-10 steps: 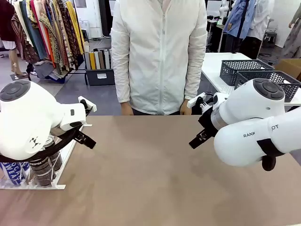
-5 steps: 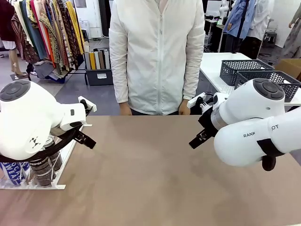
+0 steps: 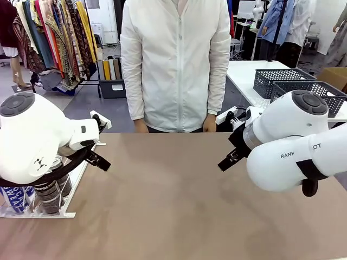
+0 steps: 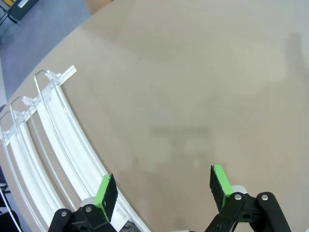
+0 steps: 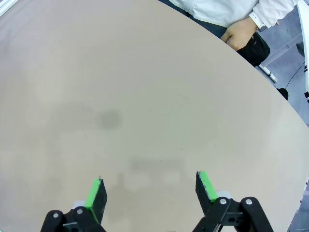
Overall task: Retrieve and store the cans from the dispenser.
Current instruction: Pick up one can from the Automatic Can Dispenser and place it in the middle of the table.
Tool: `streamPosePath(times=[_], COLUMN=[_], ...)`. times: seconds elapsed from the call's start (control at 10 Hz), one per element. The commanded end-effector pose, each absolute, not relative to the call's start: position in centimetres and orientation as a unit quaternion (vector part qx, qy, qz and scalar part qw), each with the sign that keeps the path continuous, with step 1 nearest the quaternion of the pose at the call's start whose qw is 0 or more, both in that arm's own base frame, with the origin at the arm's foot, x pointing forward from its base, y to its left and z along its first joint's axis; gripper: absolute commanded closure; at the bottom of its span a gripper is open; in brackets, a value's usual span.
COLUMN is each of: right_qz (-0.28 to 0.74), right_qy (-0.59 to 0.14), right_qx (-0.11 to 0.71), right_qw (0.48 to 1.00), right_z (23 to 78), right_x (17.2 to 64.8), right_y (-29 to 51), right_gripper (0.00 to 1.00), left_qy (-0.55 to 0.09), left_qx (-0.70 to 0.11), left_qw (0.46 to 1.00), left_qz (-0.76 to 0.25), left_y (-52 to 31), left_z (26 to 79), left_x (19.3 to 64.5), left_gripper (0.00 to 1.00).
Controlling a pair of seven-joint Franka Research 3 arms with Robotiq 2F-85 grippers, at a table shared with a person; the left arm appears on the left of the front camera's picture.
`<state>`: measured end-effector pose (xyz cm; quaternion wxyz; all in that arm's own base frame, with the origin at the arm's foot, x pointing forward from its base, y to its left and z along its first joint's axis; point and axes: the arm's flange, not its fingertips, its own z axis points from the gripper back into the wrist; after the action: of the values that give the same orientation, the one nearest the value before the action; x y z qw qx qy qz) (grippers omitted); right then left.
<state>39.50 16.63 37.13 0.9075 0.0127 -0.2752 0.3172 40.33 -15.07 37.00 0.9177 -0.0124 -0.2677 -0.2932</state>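
While the left tool (image 4: 162, 184) and right tool (image 5: 150, 189) both hang spread and empty over the tabletop (image 5: 145, 96), the dispenser (image 4: 53, 140) lies just beside the left one, which should centre squarely over one of the cans (image 3: 50, 197) at the rack's near end.

The dispenser (image 3: 38, 212) sits on the table (image 3: 173, 195) along its left edge, with cans (image 3: 50, 196) in its near end. The left gripper (image 4: 164, 186) hangs over the table beside the dispenser's right edge. The right gripper (image 5: 149, 191) hangs over the table's right side. A person (image 3: 179, 65) stands behind the far edge, at the middle. Baskets (image 3: 282, 78) lie on another table behind, to the right.
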Motion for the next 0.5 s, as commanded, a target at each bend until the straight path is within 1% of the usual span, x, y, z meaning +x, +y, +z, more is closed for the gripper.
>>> streamPosePath(times=[0.0, 0.3, 0.4], right_qz=[0.317, 0.317, 0.329], right_qy=[-0.275, -0.275, -0.259], right_qx=[0.013, 0.013, 0.031], right_qw=[0.907, 0.907, 0.908], right_z=[37.14, 37.13, 37.51], right_x=[39.5, 39.5, 39.26], right_y=[16.63, 16.63, 16.26], right_gripper=[0.0, 0.0, 0.0], left_qy=[-0.268, -0.268, -0.268], left_qx=[-0.012, -0.012, -0.012], left_qw=[0.918, 0.918, 0.918], left_qz=[-0.294, -0.294, -0.293], left_y=[-15.08, -15.08, -15.07], left_z=[37.02, 37.02, 37.0], left_x=[40.33, 40.33, 40.33], left_gripper=[0.0, 0.0, 0.0])
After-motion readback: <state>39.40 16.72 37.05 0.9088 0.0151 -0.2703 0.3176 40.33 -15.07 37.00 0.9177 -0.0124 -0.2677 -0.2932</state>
